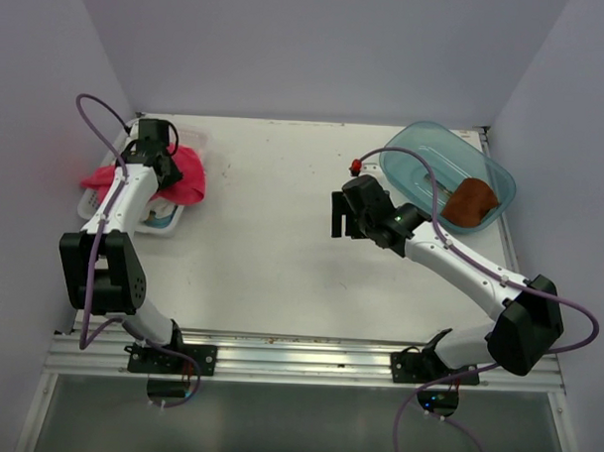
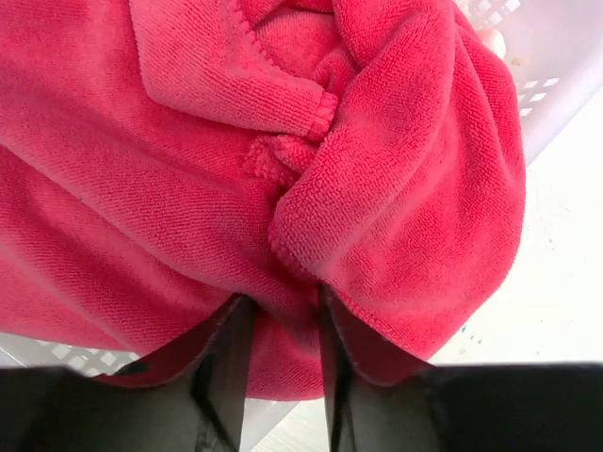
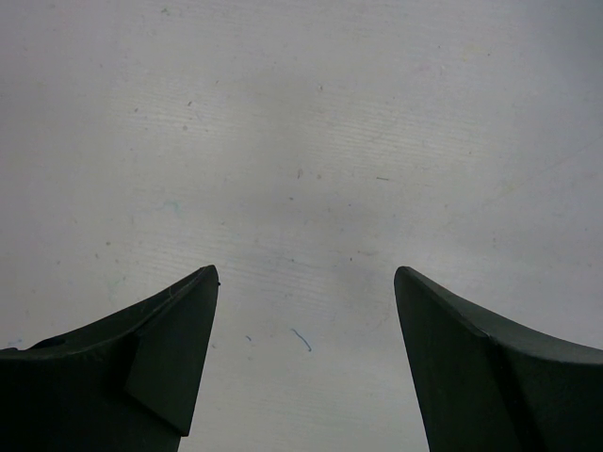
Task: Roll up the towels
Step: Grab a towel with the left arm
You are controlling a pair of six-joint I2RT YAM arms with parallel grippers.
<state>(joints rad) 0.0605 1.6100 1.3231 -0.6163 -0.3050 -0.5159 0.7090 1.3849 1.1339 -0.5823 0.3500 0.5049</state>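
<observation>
The pink-red towel [image 2: 188, 188] is clamped in the left gripper [image 2: 283, 311], while the right gripper [image 3: 306, 278] is held wide apart, the rust-brown towel [image 1: 472, 202] seen in the teal tub [image 1: 414, 141] behind it.

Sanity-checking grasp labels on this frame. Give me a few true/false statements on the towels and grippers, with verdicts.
1. The pink towel lies bunched on the white basket at the left. True.
2. The right gripper holds the brown towel. False: its jaws are open and empty over the bare table.
3. The left gripper has a fold of the pink towel between its fingers. True.
4. Both towels share one container. False: the brown towel sits alone in the blue tub at the right, and the pink one is across the table on the basket.
</observation>
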